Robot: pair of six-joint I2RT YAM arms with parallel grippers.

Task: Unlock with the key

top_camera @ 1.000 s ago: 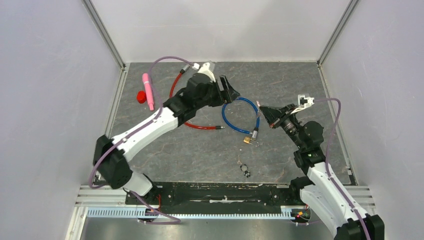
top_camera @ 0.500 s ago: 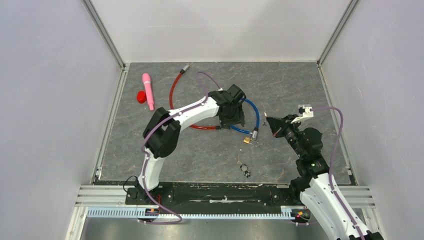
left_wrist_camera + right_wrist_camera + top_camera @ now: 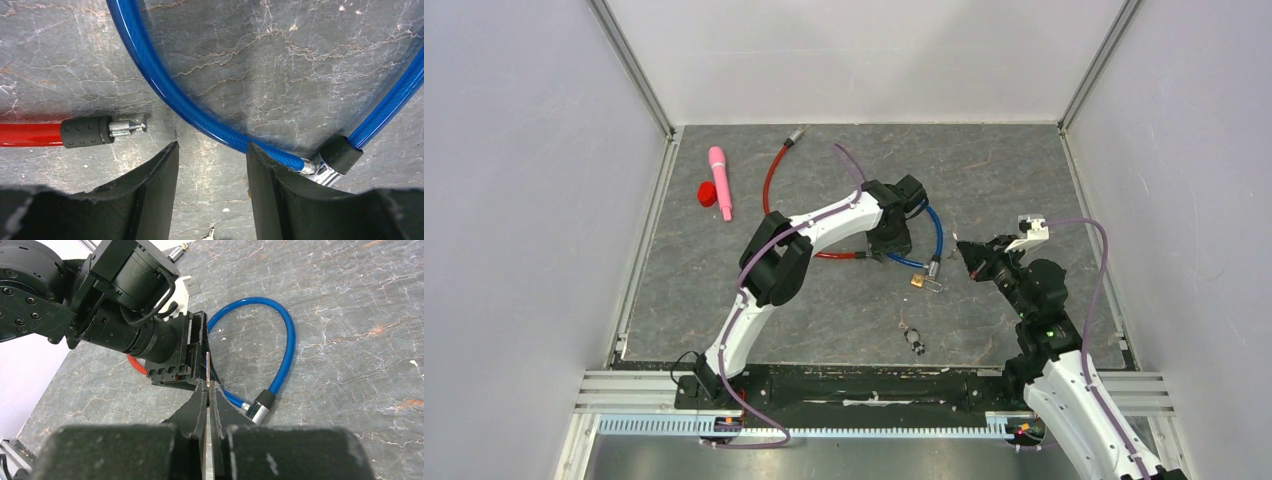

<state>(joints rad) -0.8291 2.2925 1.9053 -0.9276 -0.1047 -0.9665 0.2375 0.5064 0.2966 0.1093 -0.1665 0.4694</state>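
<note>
**Blue cable** (image 3: 940, 232): a glossy plastic-coated cable lying flat in an open loop. One end finishes in a black sleeve and a silver ferrule (image 3: 259, 409).

**Padlock** (image 3: 919, 283): small and brass-coloured, lying at the ferrule end on the near side of the loop.

**Key** (image 3: 207, 365): a thin flat metal blade, seen edge-on. It is pinched between the closed fingers of the right gripper (image 3: 208, 386), to the right of the padlock and apart from it.

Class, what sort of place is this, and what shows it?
Probably a robot test cell: plain white walls enclose a grey table, a left arm and right arm are bolted at its near edge, and a blue cable lock lies ready.
</note>
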